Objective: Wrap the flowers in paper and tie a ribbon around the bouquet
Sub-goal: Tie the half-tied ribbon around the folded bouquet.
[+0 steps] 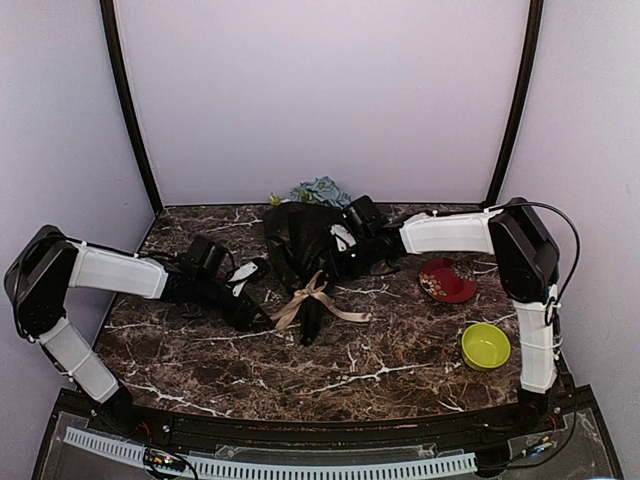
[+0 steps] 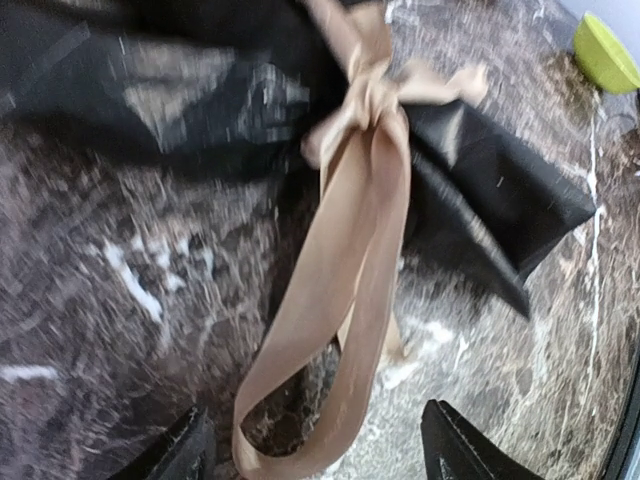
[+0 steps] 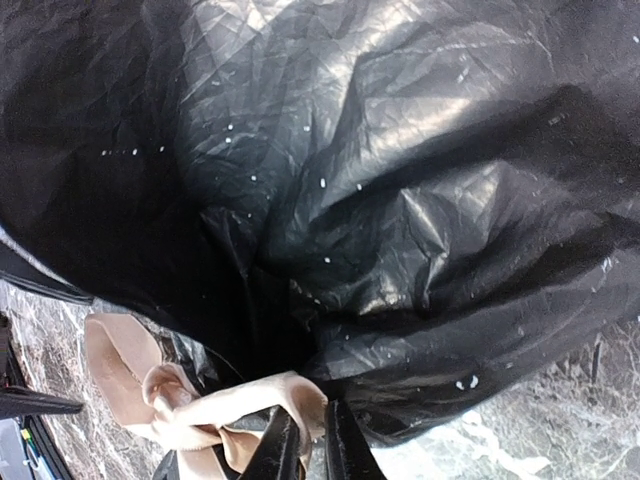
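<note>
The flowers (image 1: 320,190) show only as a blue-green tuft at the table's (image 1: 400,370) far edge; their stems are hidden inside the black paper (image 3: 380,200). The bouquet (image 1: 305,250) lies mid-table, narrow end toward the near edge, with the ribbon (image 1: 312,297) tied in a bow round its waist. The left wrist view is blurred. The right gripper (image 3: 308,445) is closed to a thin slit at the bow; whether it pinches ribbon or paper I cannot tell. The left gripper (image 2: 320,455) is spread wide, a loose ribbon loop lying between its fingers. Both arms reach inward, low, from the side edges.
</note>
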